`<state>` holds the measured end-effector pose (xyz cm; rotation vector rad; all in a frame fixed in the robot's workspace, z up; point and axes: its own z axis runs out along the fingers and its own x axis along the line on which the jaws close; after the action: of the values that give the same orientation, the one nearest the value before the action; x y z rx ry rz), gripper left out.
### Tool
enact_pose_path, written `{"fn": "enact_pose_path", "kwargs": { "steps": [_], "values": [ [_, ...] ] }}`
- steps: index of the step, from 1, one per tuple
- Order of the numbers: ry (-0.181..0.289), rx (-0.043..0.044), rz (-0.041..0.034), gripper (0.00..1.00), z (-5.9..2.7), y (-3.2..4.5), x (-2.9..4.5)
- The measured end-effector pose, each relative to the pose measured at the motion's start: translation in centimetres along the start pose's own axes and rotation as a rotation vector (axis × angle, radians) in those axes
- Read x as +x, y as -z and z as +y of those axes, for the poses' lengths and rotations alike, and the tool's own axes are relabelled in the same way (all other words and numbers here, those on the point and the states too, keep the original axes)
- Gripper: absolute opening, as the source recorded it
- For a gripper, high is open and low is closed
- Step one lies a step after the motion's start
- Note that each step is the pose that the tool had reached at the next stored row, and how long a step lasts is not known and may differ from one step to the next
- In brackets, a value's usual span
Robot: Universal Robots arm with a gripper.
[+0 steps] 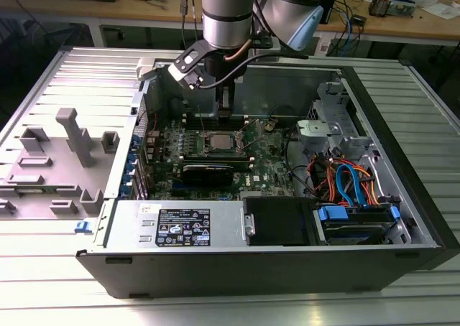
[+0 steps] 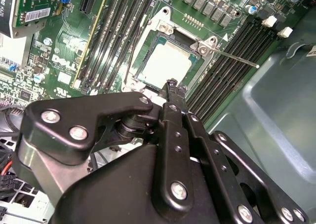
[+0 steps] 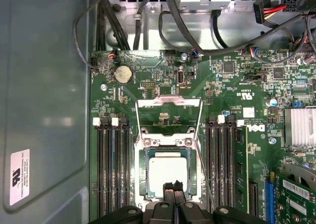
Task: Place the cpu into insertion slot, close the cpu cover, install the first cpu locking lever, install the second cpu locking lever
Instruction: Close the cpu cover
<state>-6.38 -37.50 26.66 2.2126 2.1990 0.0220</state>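
Ribbed metal table (image 1: pixel 43 283) carries an open computer case (image 1: pixel 287 268) lying on its side, and you have the arm (image 1: pixel 226 17) reaching straight down into it over the green board (image 3: pixel 232 86). Your fingers (image 3: pixel 169 188) are pressed together with nothing between them; both wrist views show the two tips (image 2: pixel 170 88) meeting in a narrow point. Directly under and just ahead of those tips lies the cpu (image 3: pixel 168 169), flat and square in the insertion slot (image 3: pixel 139 174), its pale metal top bare and facing up (image 2: pixel 165 63). Whether the tips touch the chip's near edge, you cannot tell. Beyond the cpu, on the side away from the fingers, the cpu cover (image 3: pixel 168 103) is swung open, its square window showing board through it. In the second wrist view a thin locking lever (image 2: pixel 237 58) juts out from a slot corner, unlatched, over the memory slots (image 2: pixel 232 46). More memory slots (image 3: pixel 111 169) flank the fingers on both sides.
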Motion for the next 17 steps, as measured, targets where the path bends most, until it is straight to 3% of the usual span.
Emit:
{"fn": "enact_pose_path", "kwargs": {
  "steps": [17],
  "values": [
    [0.0,0.0001,-0.0001,0.11,0.02,0.63,0.0]
  ]
}}
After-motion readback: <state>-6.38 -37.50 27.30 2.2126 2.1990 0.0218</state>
